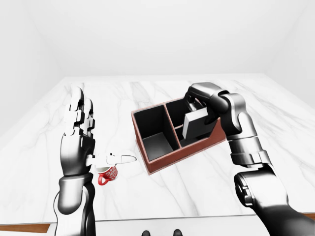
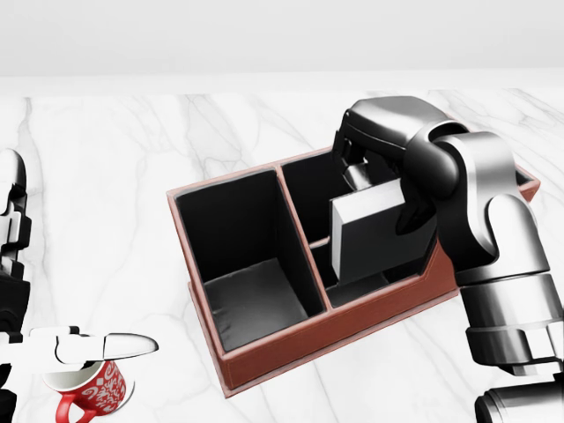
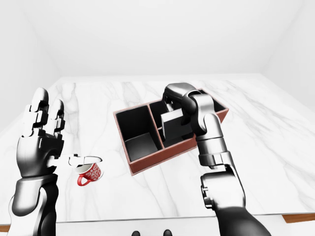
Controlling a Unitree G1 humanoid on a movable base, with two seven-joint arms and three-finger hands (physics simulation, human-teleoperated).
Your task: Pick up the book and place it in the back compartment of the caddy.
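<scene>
A: Where do we have the book now?

B: Our right hand holds it by its top edge, fingers pinched on it. It hangs tilted over the right half of the caddy, its lower part dipping between the caddy's walls.

A: Which compartment is it over?

B: The right half of the caddy is split by a low divider into an upper and a lower pocket in the head view. The book sits about over that divider; we cannot tell which pocket it is in.

A: And the rest of the caddy?

B: To the left of the book is the caddy's large single compartment, dark inside.

A: What about our left hand?

B: It is raised well to the left of the caddy, fingers straight and spread upward, gripping nothing. Its thumb sticks out sideways above the mug.

A: Where is that mug?

B: On the marble table, apart from the caddy's lower left corner, red with a white pattern, standing upright.
</scene>
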